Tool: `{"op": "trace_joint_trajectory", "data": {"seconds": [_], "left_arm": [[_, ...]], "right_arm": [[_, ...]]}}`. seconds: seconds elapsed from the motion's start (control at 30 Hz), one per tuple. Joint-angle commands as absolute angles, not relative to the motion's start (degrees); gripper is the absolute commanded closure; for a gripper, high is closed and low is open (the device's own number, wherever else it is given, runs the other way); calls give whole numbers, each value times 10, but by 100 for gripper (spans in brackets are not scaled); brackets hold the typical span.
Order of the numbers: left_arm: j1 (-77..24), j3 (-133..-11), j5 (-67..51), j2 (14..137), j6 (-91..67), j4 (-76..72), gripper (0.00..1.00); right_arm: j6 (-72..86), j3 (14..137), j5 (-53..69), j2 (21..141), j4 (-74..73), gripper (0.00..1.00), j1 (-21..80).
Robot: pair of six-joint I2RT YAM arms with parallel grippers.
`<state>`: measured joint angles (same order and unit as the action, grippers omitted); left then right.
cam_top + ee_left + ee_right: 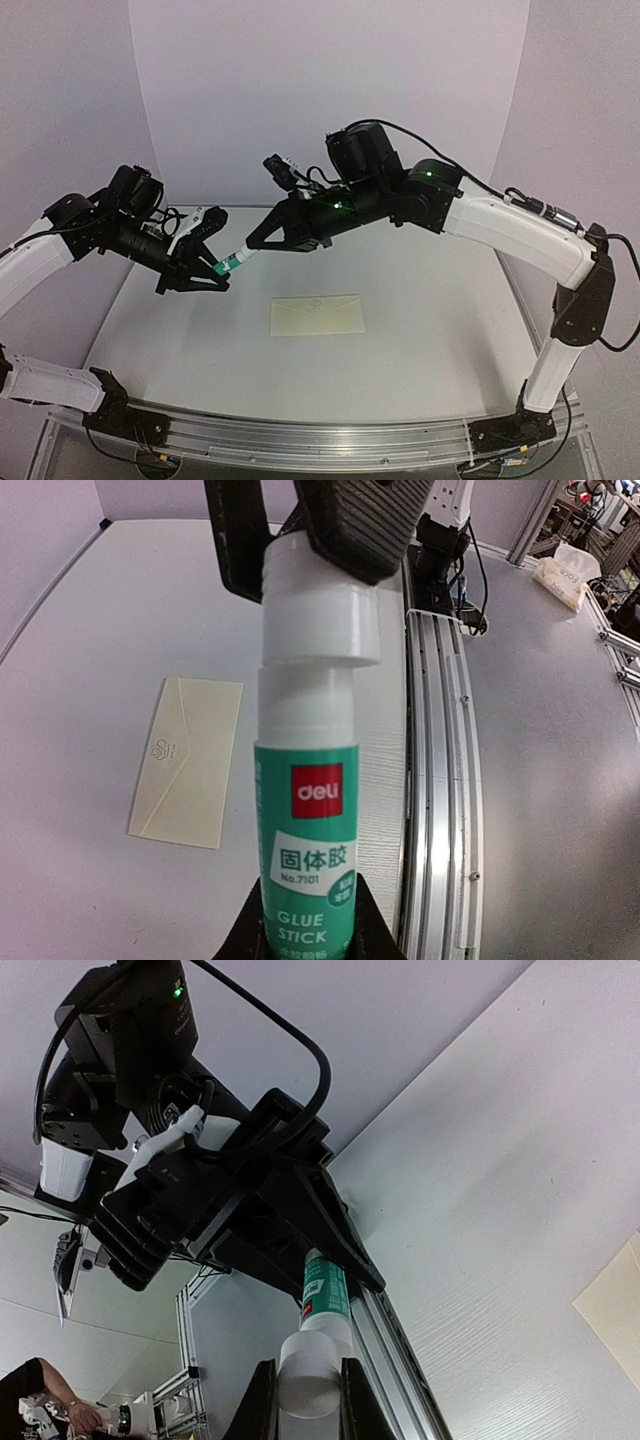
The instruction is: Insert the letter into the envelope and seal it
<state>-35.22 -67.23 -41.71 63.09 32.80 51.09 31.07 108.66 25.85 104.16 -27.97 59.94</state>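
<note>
**Top view.** Left fingers (205,283) are clamped on the green end of a green-and-white plastic glue stick (231,263). Right fingers (262,238) are clamped on its other end, and the stick spans the air between them. The long pale cream paper envelope (317,316) lies flat on the white worktop (430,330), below the fingers on the side of the arm bases, well apart from both. The bordered tan letter is not seen; cannot tell whether it is inside.

**Left wrist view.** Right fingers pinch the white cylindrical cap (320,615), and left fingers hold the printed body. The envelope sits left of the stick, flap folded down, with a small embossed mark at the flap tip. Judged thin, light and limp, lying flush with the surface. Better taken by a long edge or the flap tip than from flat above. The stick looks rigid and slick.

**Right wrist view.** The cap sits between the right fingers. One envelope corner shows far to their right. The worktop is smooth with a faint grain. Pale walls stand close, and an aluminium rail (405,1380) runs along the edge.
</note>
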Motion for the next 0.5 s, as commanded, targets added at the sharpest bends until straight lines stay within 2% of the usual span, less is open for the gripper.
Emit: {"op": "trace_joint_trajectory", "data": {"seconds": [0.0, 0.47], "left_arm": [[-355, -703, -422, 635, 320, 493, 100], [-356, -706, -420, 635, 334, 505, 100]], "right_arm": [[301, 1086, 272, 1046, -265, 100, 607], [298, 1073, 227, 1042, -282, 100, 607]]}}
